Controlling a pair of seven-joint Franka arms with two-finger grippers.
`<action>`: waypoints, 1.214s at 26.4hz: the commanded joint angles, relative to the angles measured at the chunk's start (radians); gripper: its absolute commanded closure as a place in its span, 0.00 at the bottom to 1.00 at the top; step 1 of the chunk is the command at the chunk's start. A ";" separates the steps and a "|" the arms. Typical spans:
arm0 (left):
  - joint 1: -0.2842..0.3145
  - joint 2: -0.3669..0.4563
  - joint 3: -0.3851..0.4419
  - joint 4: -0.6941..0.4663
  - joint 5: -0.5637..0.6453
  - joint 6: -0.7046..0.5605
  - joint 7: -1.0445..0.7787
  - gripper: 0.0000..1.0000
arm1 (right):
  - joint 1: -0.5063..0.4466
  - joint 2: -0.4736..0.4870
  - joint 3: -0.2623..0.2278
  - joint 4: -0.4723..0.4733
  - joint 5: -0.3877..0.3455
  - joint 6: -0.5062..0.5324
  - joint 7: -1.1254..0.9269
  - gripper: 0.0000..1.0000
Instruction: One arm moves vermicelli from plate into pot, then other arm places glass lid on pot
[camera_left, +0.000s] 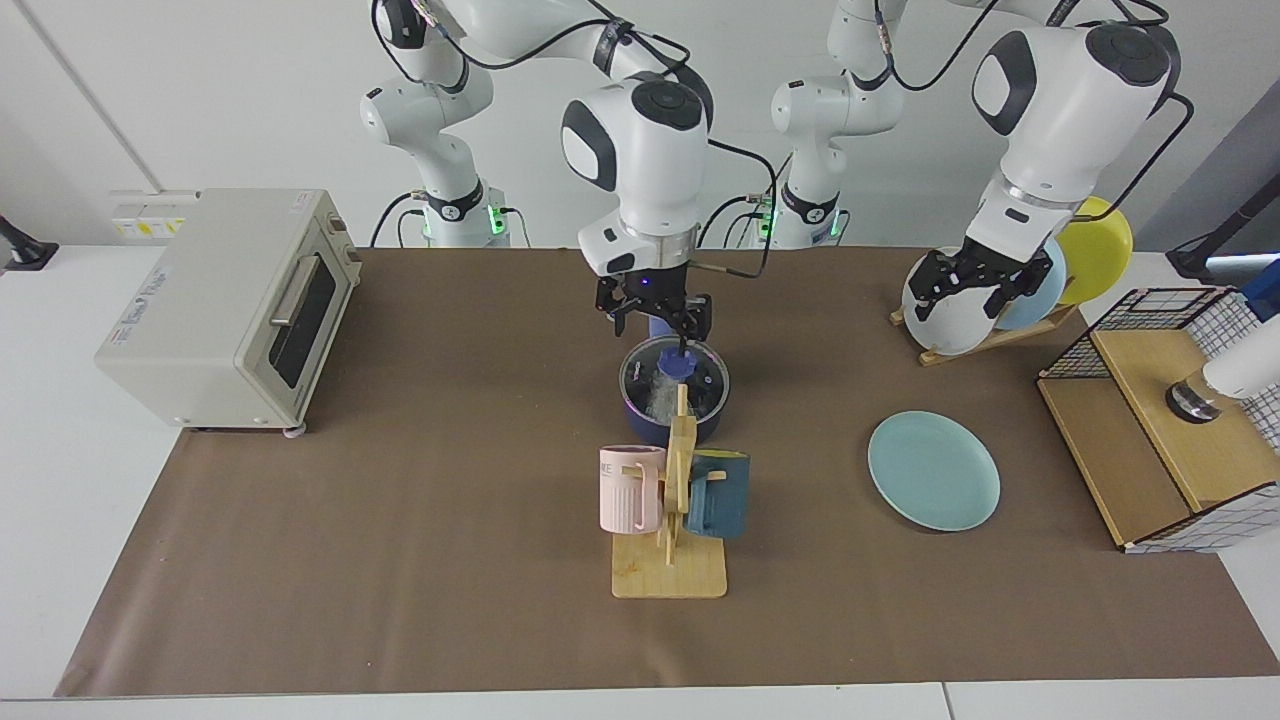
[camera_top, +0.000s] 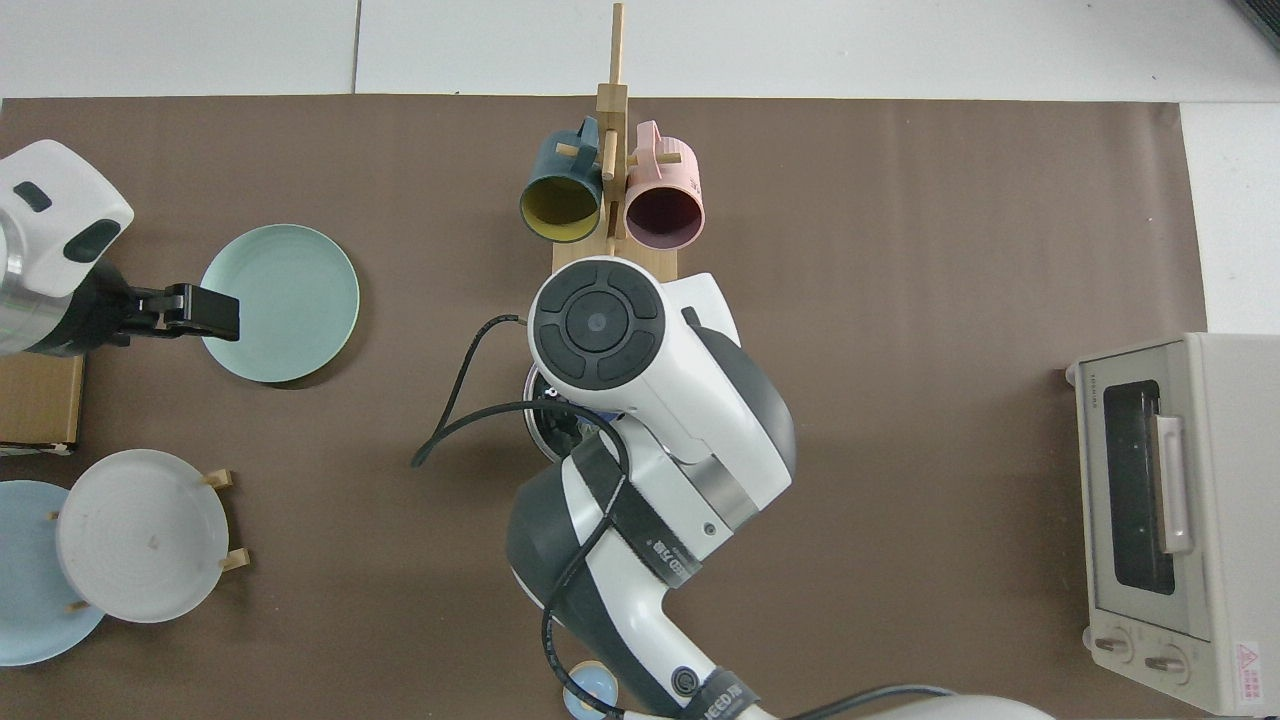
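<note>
Sitting on the pot (camera_left: 672, 412) is the glass lid (camera_left: 674, 382), its blue knob pointing up, and through the glass the vermicelli (camera_left: 661, 399) is showing as a pale heap inside. The plate (camera_left: 933, 470) is lying bare, well apart from the pot. I am lifting my right gripper (camera_left: 655, 316) quickly up and away from the knob, jaws spread and empty, touching nothing. My left gripper (camera_left: 965, 290) is waiting near the upright plates (camera_left: 957, 312), also open and empty.

I am judging the task as nearly done. What could go wrong: if the lid is sitting a little crooked on the rim, it could slide; from the top view I cannot check, because my arm is covering the pot. Also the mug rack (camera_left: 670, 520) is standing close in front of the pot, so a careless swing could strike its post.

Everything is resting on a brown mat (camera_left: 400, 560) over a white table, with a toaster oven (camera_left: 230, 305) at one end and a wire basket (camera_left: 1170, 420) at the other.
</note>
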 joint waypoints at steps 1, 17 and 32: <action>0.002 -0.018 -0.001 -0.009 -0.007 -0.011 0.012 0.00 | -0.093 -0.060 0.012 -0.017 0.030 -0.066 -0.197 0.00; 0.004 -0.018 -0.001 -0.009 -0.007 -0.011 0.012 0.00 | -0.415 -0.154 0.011 -0.021 0.026 -0.189 -0.871 0.00; 0.032 -0.018 -0.004 -0.009 -0.005 -0.011 0.012 0.00 | -0.548 -0.355 0.011 -0.173 0.014 -0.241 -0.991 0.00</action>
